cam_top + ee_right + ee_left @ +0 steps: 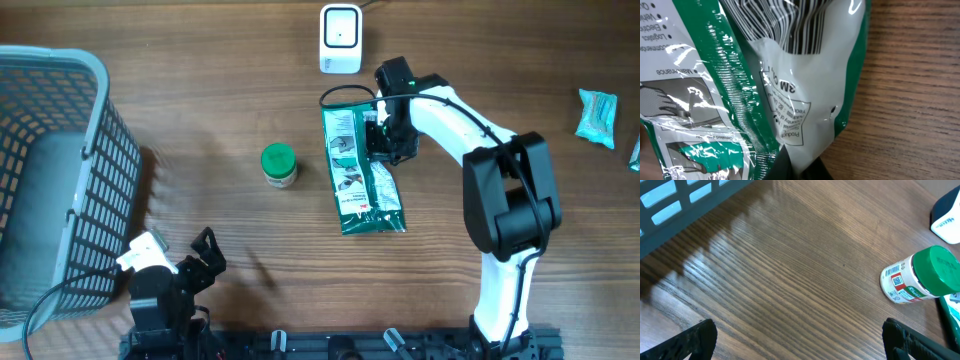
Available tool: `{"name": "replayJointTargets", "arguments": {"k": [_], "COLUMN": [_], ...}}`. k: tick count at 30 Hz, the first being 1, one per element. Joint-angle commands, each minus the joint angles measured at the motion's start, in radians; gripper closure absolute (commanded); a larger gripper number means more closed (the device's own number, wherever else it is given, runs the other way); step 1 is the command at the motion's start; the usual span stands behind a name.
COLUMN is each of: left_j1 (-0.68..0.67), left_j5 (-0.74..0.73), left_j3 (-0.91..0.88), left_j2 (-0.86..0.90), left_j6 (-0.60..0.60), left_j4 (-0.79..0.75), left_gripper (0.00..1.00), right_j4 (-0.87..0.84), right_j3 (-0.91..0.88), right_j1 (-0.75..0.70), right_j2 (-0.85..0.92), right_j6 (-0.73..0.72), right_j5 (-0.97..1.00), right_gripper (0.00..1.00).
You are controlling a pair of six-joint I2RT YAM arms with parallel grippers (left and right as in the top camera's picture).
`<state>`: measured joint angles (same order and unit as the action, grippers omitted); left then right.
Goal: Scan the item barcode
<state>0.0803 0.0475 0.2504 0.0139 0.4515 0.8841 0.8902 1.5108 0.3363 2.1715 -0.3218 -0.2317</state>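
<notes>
A green and white plastic packet (360, 170) lies flat on the wooden table below the white scanner (340, 38). My right gripper (379, 136) is at the packet's upper right edge, shut on it. In the right wrist view the packet (755, 95) fills the left two thirds of the frame, its barcode (790, 25) shows at the top, and the two dark fingers (790, 167) pinch the film at the bottom. My left gripper (205, 250) rests open near the front left, holding nothing, its fingertips (695, 340) wide apart over bare wood.
A small jar with a green lid (279, 165) stands left of the packet and shows as the jar (920, 277) in the left wrist view. A grey mesh basket (60, 150) fills the far left. A teal packet (598, 117) lies at the right edge.
</notes>
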Motion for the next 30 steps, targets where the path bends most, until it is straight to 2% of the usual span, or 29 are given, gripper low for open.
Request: {"name": "replayJointTargets", "arguments": {"k": [1,3,5,7,8,9,10,12,14,15,18,19,21,24,30], "left_j1": [-0.005,-0.005,-0.005,-0.005,-0.005,-0.005,-0.005,-0.005,-0.005,-0.005,-0.005,-0.005,-0.005,-0.005,-0.005], "left_j5": [0.002,0.002,0.002,0.002,0.002,0.002,0.002,0.002,0.002,0.002,0.002,0.002,0.002,0.002,0.002], "left_j3": [-0.004,-0.004,-0.004,-0.004,-0.004,-0.004,-0.004,-0.004,-0.004,-0.004,-0.004,-0.004,-0.004,-0.004,-0.004], "left_j2": [-0.007,-0.007,-0.007,-0.007,-0.007,-0.007,-0.007,-0.007,-0.007,-0.007,-0.007,-0.007,-0.007,-0.007,-0.007], "left_j6": [0.005,0.005,0.005,0.005,0.005,0.005,0.005,0.005,0.005,0.005,0.005,0.005,0.005,0.005,0.005], "left_j4": [0.000,0.000,0.000,0.000,0.000,0.000,0.000,0.000,0.000,0.000,0.000,0.000,0.000,0.000,0.000], "left_gripper": [0.00,0.00,0.00,0.00,0.00,0.00,0.00,0.00,0.00,0.00,0.00,0.00,0.00,0.00,0.00], "right_j4": [0.061,0.070,0.085,0.087,0.085,0.078,0.074,0.074,0.049,0.004,-0.105,-0.137,-0.228,-0.254,-0.337], "right_j3": [-0.060,-0.059,-0.059,-0.059,-0.059,-0.059,-0.058,-0.058,-0.058,-0.058,-0.064,-0.064,-0.064,-0.063,-0.064], "right_j1": [0.020,0.026,0.026,0.026,0.026,0.025,0.026,0.025,0.025,0.026,0.020,0.015,-0.005,-0.055,-0.182], "right_j2": [0.108,0.027,-0.040,-0.083,-0.106,-0.137,-0.163,-0.227,-0.281,-0.283,-0.240,-0.225,-0.178,-0.155,-0.096], "right_j6": [0.027,0.089,0.086,0.086,0.084,0.086,0.087,0.082,0.033,0.034,-0.019,-0.042,-0.058,-0.165,-0.142], "right_j5": [0.356,0.527,0.742,0.809,0.793,0.728,0.669,0.522,0.277,0.169,0.277,0.309,0.388,0.499,0.431], "right_gripper": [0.96,0.96,0.96,0.95,0.53,0.00,0.00,0.00,0.00,0.11,0.86,0.95,0.96,0.96,0.95]}}
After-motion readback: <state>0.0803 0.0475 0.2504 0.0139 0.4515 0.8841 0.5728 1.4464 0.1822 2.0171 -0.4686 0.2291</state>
